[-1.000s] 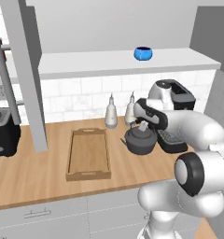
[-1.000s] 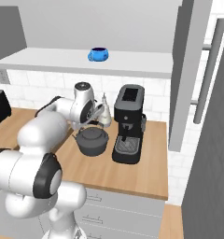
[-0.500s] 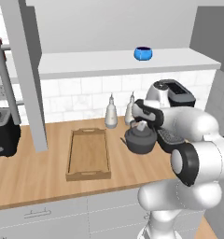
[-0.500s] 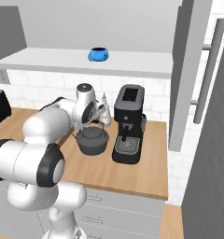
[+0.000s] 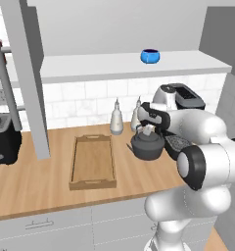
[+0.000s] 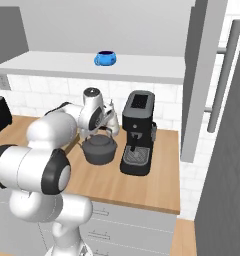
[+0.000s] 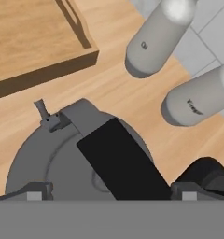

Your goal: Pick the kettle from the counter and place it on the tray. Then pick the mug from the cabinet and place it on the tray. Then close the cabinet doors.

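So I held the pincer (image 7: 109, 191) spread wide right over the kettle (image 7: 76, 158), its handle between the fingertips (image 7: 37, 190), beside the tray (image 7: 34, 42).

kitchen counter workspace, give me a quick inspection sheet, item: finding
surface: light-brown wood-grain counter, bare in front.
job's things: squat dark grey kettle on the counter right of the empty light wooden tray; small blue mug on the pale shelf of the cabinet; grey cabinet doors stand open.
clutter: two grey bottles behind the kettle; black coffee machine; dark toaster.
grippers: gripper open, directly above the kettle's arched handle, holding nothing.
cables: nothing seen.
surroundings: white tiled wall, pale grey drawer fronts.
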Motion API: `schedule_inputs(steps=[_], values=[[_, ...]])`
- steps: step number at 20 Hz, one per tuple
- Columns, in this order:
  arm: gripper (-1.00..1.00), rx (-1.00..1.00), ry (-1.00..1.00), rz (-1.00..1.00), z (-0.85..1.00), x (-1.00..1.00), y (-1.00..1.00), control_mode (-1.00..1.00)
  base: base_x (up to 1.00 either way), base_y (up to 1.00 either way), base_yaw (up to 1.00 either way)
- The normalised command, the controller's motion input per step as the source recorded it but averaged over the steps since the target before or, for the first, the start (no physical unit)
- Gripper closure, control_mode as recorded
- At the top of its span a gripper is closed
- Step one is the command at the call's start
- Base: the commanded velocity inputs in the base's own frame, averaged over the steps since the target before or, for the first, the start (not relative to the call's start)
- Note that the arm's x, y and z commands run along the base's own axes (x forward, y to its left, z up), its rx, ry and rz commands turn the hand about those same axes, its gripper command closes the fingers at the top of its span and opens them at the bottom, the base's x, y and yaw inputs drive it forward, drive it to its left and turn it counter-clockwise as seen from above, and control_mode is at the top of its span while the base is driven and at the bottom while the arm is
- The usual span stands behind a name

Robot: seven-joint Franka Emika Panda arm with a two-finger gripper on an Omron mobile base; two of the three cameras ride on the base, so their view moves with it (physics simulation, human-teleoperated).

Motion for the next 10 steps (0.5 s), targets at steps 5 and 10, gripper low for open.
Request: schedule_inputs(steps=[5,10], values=[[-1.00,0.00,-0.07,0.19,-0.13,0.00,0.00,-1.00,0.00,0.00,0.00],[1.00,0.00,-0.01,0.10,-0.19,0.00,0.00,-1.00,0.00,0.00,0.00]])
